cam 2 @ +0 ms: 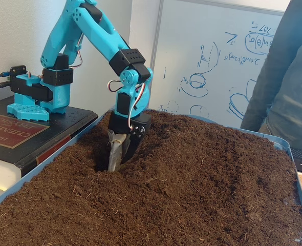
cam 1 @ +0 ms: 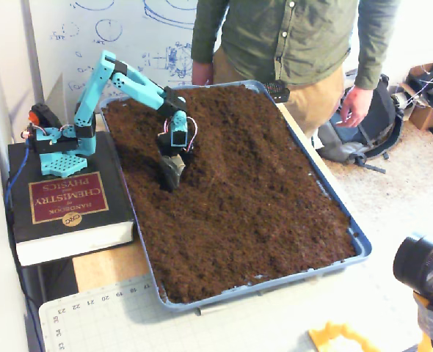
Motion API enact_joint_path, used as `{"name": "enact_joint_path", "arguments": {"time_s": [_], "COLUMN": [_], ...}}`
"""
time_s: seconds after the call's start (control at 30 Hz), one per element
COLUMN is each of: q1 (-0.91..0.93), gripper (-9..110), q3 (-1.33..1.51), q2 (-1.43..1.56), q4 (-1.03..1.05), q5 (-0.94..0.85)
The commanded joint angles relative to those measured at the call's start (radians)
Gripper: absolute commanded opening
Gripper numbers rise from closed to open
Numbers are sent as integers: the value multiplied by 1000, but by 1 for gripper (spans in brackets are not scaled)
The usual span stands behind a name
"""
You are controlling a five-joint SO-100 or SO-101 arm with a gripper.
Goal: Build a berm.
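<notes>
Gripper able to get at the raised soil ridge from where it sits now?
Probably yes. The gripper is already dug into the soil at the berm, nothing between them; the book stays outside the tray.
</notes>
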Motion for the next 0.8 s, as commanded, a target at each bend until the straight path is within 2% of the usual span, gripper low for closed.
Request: {"name": "enact_joint_path", "arguments": {"time_s": [0.0, 0.77], "q1": [-40, -123], "gripper": [1, 1], "q3": [-167, -218], "q2": [28, 216], "q4": [-95, -92], "q5": [2, 11]}}
